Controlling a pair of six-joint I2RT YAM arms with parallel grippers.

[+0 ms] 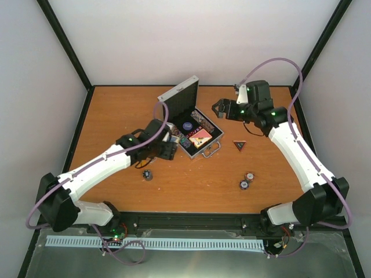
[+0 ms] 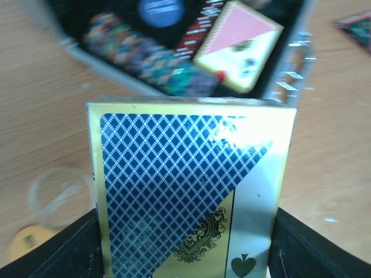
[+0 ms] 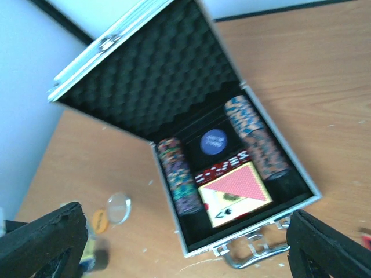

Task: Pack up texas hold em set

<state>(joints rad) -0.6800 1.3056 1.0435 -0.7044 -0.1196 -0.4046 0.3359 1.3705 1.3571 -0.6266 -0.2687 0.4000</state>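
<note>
The silver case (image 1: pixel 174 99) stands open at the table's middle, lid raised and lined with black foam (image 3: pixel 151 75). Inside lie two rows of multicoloured chips (image 3: pixel 178 174), a red card box (image 3: pixel 235 191), red dice and a blue disc (image 3: pixel 213 142). My left gripper (image 1: pixel 167 146) is shut on a blue and gold card box (image 2: pixel 185 191), held just off the case's near-left rim (image 2: pixel 290 75). My right gripper (image 1: pixel 220 109) is open and empty, hovering beyond the case's far right side. A dark triangular token (image 1: pixel 239 145) lies to the right of the case.
Two small chip stacks (image 1: pixel 246 180) sit on the table at front right. A small stack of dark chips stands near my left arm. A clear disc (image 3: pixel 118 207) and an orange disc (image 3: pixel 99 220) lie left of the case. The case handle (image 3: pixel 255 255) sticks out at its front.
</note>
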